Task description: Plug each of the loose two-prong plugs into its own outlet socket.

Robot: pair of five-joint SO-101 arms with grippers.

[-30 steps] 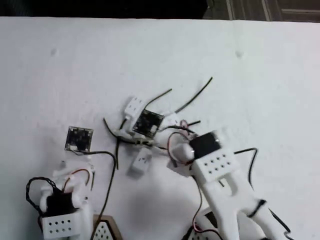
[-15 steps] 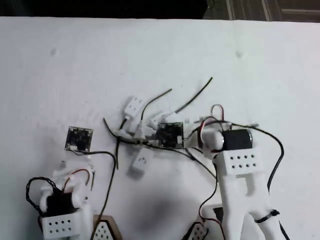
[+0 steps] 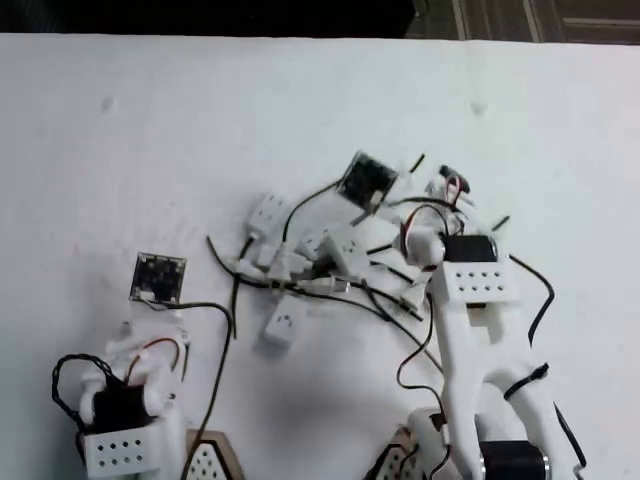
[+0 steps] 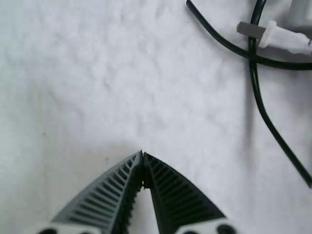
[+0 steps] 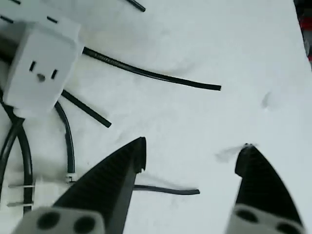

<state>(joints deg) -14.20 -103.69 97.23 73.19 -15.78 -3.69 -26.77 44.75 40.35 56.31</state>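
White textured tabletop (image 3: 330,100) runs back to a dark strip of room along its far edge. From the near right edge the right arm (image 3: 480,340) stretches toward the centre. The right gripper (image 5: 194,148) hangs over bare table with its fingers spread wide, holding nothing. At the near left corner sits the folded left arm (image 3: 120,415). The left gripper (image 4: 142,156) is low over the table, its ribbed fingers pressed together and empty. Between the arms lies a tangle of black cables (image 3: 300,280) with four white outlet socket blocks (image 3: 270,213) in and around it. One dark square board (image 3: 158,277) is part of the left arm and another (image 3: 368,180) is part of the right arm. A white plug (image 4: 278,36) rests against a cable near the left gripper.
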